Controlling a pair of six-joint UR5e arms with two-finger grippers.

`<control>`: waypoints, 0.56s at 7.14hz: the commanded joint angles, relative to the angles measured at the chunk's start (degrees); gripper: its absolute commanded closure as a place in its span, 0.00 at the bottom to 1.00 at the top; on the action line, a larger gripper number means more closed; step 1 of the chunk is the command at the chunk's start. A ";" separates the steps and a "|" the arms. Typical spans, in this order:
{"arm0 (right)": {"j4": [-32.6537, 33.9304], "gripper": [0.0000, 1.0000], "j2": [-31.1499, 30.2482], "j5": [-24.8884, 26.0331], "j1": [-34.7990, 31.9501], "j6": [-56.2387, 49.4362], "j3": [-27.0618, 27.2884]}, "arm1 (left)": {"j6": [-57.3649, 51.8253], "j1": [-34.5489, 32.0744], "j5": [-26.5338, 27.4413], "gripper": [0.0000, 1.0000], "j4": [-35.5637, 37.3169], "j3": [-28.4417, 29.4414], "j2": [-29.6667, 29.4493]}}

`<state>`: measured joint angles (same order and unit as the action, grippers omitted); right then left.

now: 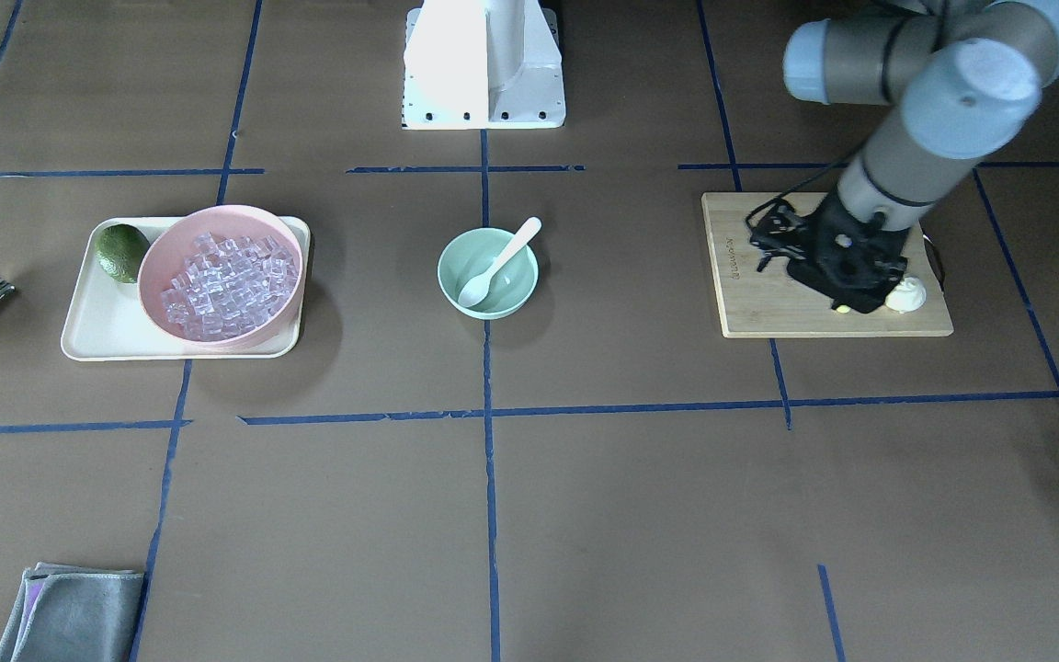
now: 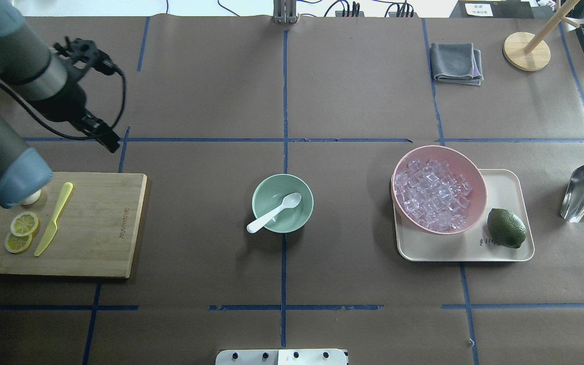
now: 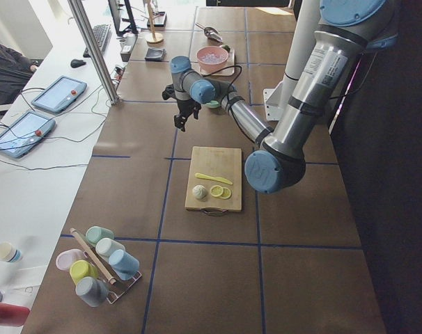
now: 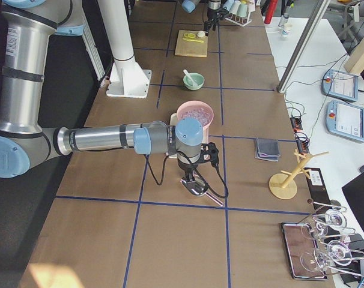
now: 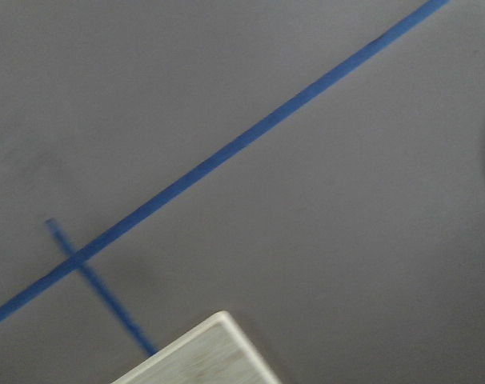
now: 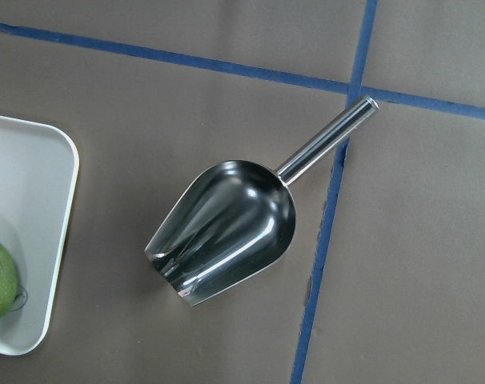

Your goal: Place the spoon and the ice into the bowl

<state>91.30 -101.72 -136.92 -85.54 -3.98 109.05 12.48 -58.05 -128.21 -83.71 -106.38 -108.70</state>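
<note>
Overhead exterior: spoon (image 2: 275,212) in bowl (image 2: 271,189) (ice (image 2: 431,192): pink bowl (image 2: 480,195))

Nothing was legible. The cutting board (image 2: 94,228) bore a small mark near one edge, the tray (image 2: 500,200) another beside the lime (image 2: 506,228); both were too small to read.

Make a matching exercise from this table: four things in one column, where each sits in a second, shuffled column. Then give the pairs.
1. spoon
2. ice
3. lime
4. knife

A. on the cutting board
B. in the pink bowl
C. in the mint-green bowl
D. on the tray, beside the pink bowl

Pairs: 1-C, 2-B, 3-D, 4-A
</note>
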 commanded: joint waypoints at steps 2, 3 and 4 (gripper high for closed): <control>0.10 0.01 2.64 -1.15 1.68 0.12 1.17 | -1.49 -18.62 -1.96 0.00 -0.76 -2.43 14.80; 0.02 0.01 3.19 -1.67 1.69 0.38 1.43 | -1.49 -21.89 -4.57 0.00 -0.76 -2.26 19.19; 0.02 0.01 4.85 -1.33 2.39 3.86 1.61 | -5.06 -24.45 -4.68 0.00 -2.93 -2.26 24.71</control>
<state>91.33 -98.59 -138.26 -83.82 -2.82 110.41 10.08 -78.61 -131.95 -85.00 -108.63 -90.14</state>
